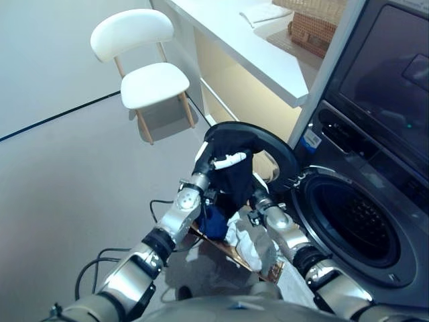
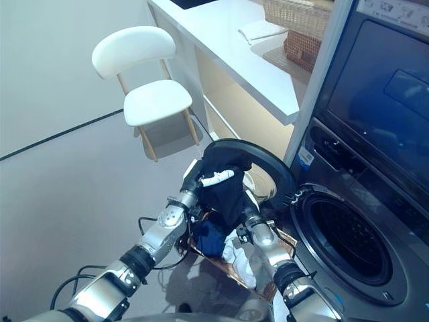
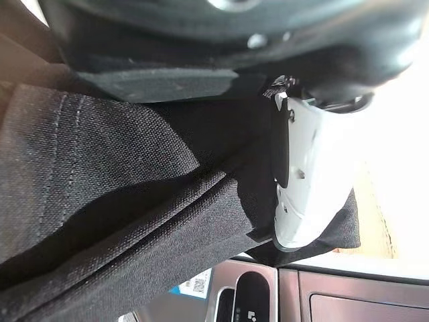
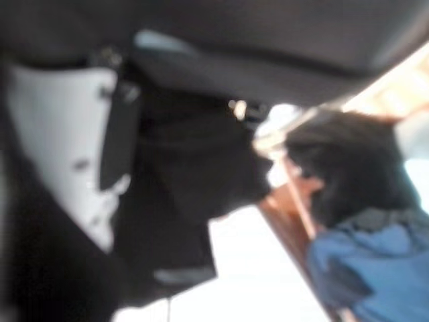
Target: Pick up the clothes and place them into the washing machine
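A black garment (image 1: 234, 176) hangs raised in front of the washing machine's open round door (image 1: 276, 149). My left hand (image 1: 203, 166) is shut on its top, the white-covered thumb (image 1: 230, 159) pressed across the cloth; the left wrist view shows that thumb (image 3: 301, 181) clamping the black fabric (image 3: 134, 201). My right hand (image 1: 259, 193) sits just right of the hanging cloth, partly hidden by it. In the right wrist view it is open beside the black cloth (image 4: 181, 174). The dark drum opening (image 1: 355, 221) lies to the right.
Below the hands a wooden basket (image 1: 236, 255) holds a blue garment (image 1: 214, 223) and white cloth (image 1: 247, 243). A white chair (image 1: 144, 74) stands at the back left. A white counter (image 1: 248, 47) with a wicker basket (image 1: 315, 20) runs beside the machine.
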Controlling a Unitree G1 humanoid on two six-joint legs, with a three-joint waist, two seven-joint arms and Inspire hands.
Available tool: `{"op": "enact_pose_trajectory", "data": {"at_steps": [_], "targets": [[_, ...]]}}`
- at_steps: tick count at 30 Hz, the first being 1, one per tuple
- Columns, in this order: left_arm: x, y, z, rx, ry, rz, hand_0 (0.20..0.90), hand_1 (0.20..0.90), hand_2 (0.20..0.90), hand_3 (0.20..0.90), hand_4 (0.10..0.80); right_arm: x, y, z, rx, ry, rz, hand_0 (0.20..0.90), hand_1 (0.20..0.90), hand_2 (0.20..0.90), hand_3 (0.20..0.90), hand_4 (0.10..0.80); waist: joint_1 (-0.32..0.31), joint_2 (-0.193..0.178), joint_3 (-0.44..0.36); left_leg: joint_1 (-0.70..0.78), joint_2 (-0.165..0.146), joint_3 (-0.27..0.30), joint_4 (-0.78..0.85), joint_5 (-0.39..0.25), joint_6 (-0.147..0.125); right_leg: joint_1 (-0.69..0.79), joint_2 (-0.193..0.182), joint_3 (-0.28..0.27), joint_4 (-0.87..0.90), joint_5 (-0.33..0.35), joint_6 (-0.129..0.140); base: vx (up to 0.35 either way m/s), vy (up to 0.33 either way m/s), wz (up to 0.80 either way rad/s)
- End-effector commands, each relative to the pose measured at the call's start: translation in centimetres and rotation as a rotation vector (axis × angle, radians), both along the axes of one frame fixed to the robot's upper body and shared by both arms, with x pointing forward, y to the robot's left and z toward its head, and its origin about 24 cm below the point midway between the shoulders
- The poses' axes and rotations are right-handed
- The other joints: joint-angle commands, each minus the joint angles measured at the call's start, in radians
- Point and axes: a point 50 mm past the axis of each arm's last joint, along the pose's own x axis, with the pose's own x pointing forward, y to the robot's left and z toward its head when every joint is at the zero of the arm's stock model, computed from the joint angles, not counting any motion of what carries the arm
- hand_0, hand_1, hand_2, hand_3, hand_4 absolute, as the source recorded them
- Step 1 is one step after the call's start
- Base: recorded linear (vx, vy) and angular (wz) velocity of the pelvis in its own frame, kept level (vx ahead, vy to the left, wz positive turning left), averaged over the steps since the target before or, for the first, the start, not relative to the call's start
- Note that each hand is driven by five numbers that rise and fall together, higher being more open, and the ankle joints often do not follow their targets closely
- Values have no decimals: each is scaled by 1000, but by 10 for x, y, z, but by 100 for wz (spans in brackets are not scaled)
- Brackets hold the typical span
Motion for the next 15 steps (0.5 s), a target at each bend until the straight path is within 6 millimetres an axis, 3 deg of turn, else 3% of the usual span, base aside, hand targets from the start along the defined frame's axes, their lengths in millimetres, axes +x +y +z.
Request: {"op": "enact_pose_trajectory", "data": {"at_steps": [1,15], "targets": [[13,-26,73,-137,-311,-92,200,200,200,200,300,43,43,64,121,-288,99,200,200,200,200,300,41,-51,-22,78,24,1,-7,-58,-69,86,-41,-42,0,-21,40,0,0,0],[13,-22,67,-118,-295,-77,200,200,200,200,300,40,34,59,141,-276,59,200,200,200,200,300,40,-52,-28,85,23,3,-7,-63,-68,91,-39,-39,0,-26,39,4,1,-1]]}}
